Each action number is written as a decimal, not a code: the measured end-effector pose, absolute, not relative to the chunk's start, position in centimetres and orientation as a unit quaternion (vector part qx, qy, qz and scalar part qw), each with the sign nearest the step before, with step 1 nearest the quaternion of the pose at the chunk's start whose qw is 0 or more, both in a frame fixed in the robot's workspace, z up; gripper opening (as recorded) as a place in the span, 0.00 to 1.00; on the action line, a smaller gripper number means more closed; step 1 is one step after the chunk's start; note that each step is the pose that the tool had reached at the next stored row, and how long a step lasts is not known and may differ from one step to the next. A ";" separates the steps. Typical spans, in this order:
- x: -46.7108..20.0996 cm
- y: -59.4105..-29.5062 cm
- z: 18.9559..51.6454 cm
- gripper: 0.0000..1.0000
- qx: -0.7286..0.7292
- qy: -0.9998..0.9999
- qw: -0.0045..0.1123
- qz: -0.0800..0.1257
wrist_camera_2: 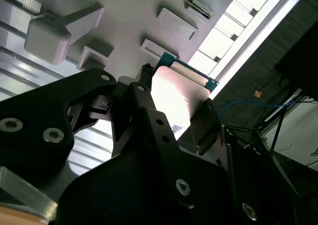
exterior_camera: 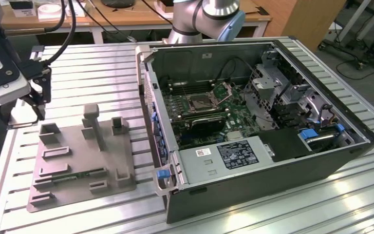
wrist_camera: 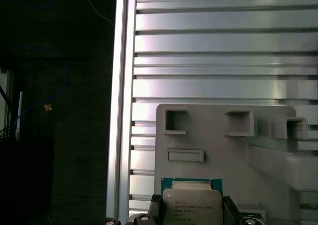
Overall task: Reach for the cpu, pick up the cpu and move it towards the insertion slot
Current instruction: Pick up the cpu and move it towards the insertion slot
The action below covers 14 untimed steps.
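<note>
snugly, cpu edges inside the pincer, near the slatted table rim

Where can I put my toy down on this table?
Bare table lies between the gripper and the case, beyond the tray, and along the case's near side. The tray and the case's inside are crowded.

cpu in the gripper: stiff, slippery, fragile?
Probably stiff: the cpu looks like a flat metal-lidded plate. Possibly slippery: its top glares in the second wrist view, and the gripper meets just its thin edges. Likely light, being thin, so it may tilt if nudged.
</note>
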State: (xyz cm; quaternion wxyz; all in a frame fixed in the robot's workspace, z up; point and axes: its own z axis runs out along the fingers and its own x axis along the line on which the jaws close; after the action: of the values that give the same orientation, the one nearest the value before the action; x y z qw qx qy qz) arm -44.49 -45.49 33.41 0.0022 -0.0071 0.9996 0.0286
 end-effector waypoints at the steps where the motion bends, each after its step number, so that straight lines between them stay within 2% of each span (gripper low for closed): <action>1: -44.5 -45.5 33.5 0.55 -0.007 1.000 0.002 0.029; 14: -44.5 -45.5 34.0 0.55 -0.007 1.000 0.002 0.029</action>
State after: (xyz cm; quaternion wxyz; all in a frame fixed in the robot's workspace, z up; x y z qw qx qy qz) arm -44.49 -45.49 33.98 0.0022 -0.0071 0.9996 0.0286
